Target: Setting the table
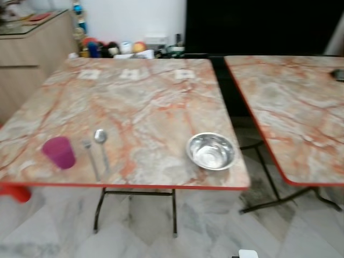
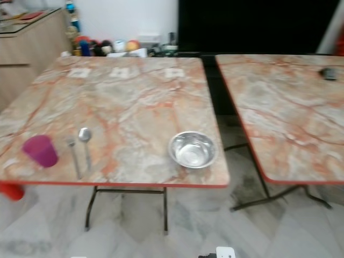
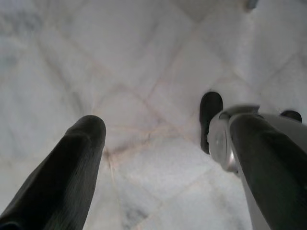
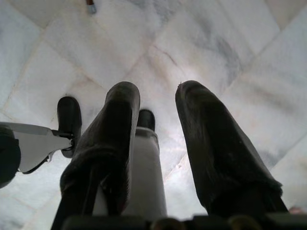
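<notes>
Eye views: marble-pattern table (image 1: 140, 102) ahead, slightly blurred. Along its near edge, from the near-left corner: purple cup (image 1: 59, 152), fork (image 1: 90, 158), spoon (image 1: 101, 147) side by side, fork just beside cup. Steel bowl (image 1: 212, 151) sits near the near-right corner, well apart from the cutlery. Second table (image 1: 290, 107) to the right, gap between them, small dark object at its far edge. Wooden cabinet (image 1: 32, 59) far left, clutter at the first table's far edge, by the wall.

Left wrist view: left gripper (image 3: 163, 143) released, fingers spread wide, holding nothing, over the marble floor (image 3: 144, 57).

Right wrist view: right gripper (image 4: 156, 103) fingers parted, empty, above the floor; robot's feet below.
</notes>
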Tool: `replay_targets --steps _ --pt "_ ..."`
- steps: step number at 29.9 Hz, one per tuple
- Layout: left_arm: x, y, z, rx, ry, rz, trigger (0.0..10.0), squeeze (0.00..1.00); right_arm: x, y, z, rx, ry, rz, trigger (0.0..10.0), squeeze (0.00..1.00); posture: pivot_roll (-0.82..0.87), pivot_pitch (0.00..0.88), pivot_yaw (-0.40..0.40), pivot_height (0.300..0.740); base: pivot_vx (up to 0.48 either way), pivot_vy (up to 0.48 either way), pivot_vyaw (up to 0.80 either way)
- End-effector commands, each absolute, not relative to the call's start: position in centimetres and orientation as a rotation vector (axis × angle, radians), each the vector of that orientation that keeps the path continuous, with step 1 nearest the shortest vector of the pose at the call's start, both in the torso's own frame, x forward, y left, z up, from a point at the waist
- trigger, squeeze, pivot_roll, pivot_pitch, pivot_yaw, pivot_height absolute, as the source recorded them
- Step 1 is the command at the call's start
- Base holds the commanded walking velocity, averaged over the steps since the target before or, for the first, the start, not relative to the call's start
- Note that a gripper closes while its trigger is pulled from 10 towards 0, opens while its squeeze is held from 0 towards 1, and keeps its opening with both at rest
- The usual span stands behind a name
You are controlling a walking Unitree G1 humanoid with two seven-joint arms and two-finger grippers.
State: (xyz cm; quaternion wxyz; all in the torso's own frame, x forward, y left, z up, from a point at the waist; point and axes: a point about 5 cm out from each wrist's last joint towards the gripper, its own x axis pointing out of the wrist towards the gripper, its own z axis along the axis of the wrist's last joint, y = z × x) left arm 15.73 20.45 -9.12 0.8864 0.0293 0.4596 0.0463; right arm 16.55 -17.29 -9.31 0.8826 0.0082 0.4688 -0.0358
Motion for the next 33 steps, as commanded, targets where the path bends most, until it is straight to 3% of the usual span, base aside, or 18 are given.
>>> replay_targets --steps 1,6,13,25,33 --pt "15.0 20.7 -9.4 0.063 0.986 0.098 10.0 0.00 16.4 -17.2 -9.3 0.025 0.974 -0.080 10.0 0.00 -0.02 0.070 0.013 0.740 0.000 0.000 0.65" --pt "14.9 20.7 -9.4 0.065 0.987 0.097 10.0 0.00 16.4 -17.2 -9.4 0.030 0.974 -0.081 10.0 0.00 -0.03 0.070 0.014 0.740 0.000 0.000 0.55" --pt "14.9 20.7 -9.4 0.067 0.986 0.089 10.0 0.00 16.3 -17.3 -9.3 0.067 0.953 -0.136 10.0 0.00 -0.03 0.062 0.014 0.740 0.000 0.000 0.00" --pt "14.4 20.7 -9.6 0.077 0.996 0.080 10.0 0.00 16.0 -18.3 -8.9 0.180 0.809 -0.420 10.0 0.00 -0.03 0.039 -0.002 0.740 0.000 0.000 0.00" --pt "14.3 20.7 -9.7 0.082 1.000 0.072 10.0 0.00 16.1 -18.4 -8.5 0.200 0.740 -0.443 10.0 0.00 -0.04 0.032 -0.006 0.740 0.000 0.000 0.00"
